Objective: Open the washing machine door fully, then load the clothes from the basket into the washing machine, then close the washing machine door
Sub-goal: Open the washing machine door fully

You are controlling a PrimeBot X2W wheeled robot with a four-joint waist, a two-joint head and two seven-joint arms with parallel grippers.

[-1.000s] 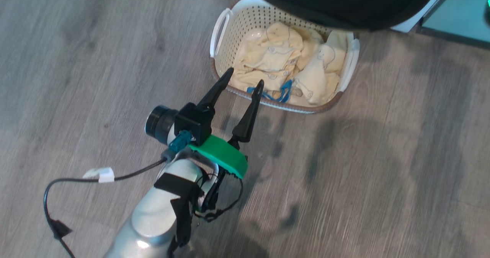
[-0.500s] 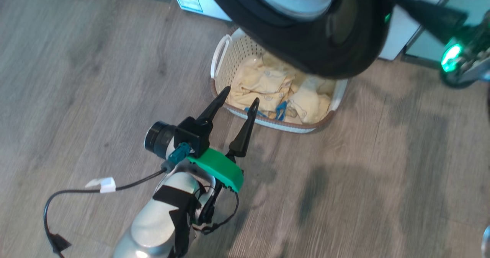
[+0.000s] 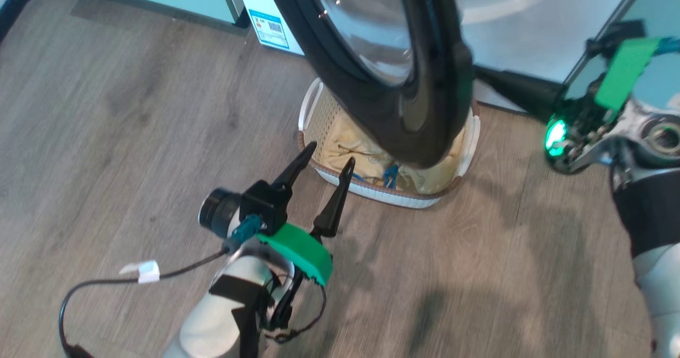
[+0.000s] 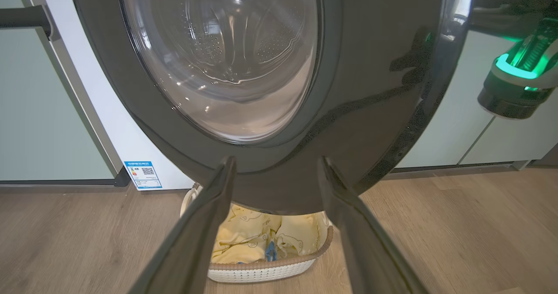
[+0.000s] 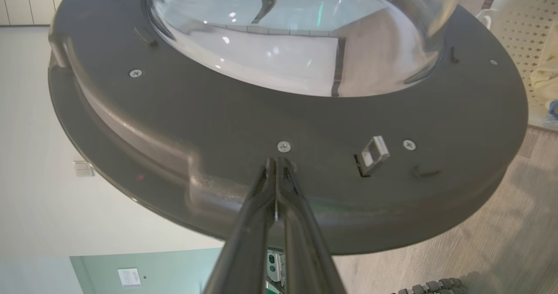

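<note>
Left end effector (image 3: pixel 332 152) hovers above the floor (image 3: pixel 106 135) with its fingers spread wide and nothing between them. Its tips are just short of the near left rim of the basket (image 3: pixel 372 192), which sits with the clothes (image 3: pixel 340 146) under the lower rim of the partly open washing machine door (image 3: pixel 396 124). Right end effector (image 5: pixel 277 161), at the door's right, has its fingers pressed together, tips against the door's dark inner face just below a screw (image 5: pixel 284 146) and left of the metal latch hook (image 5: pixel 374 154).
</note>
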